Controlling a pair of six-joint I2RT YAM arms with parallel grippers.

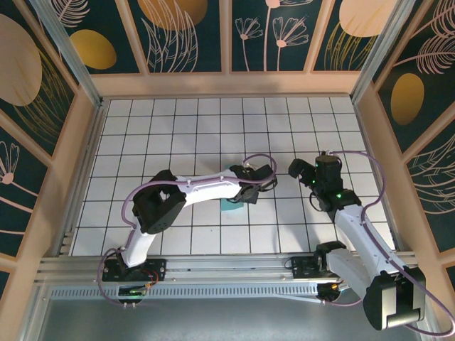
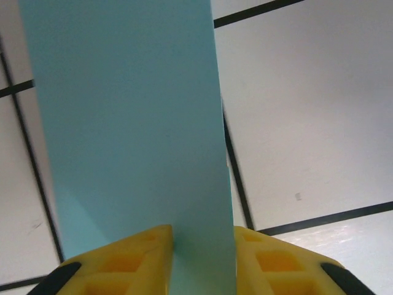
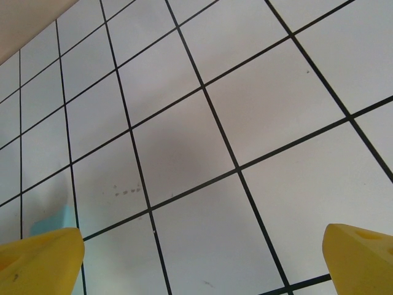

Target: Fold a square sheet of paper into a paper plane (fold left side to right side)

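Left gripper (image 2: 202, 261): yellow jaws a little apart, the teal paper sheet (image 2: 129, 123) running up through the gap between them (it reads as a narrow strip here). The sheet lies on the gridded worktop (image 2: 307, 123) near its middle, under the left wrist. Right gripper (image 3: 202, 255): jaws wide apart, hovering over white tiles just right of the sheet.
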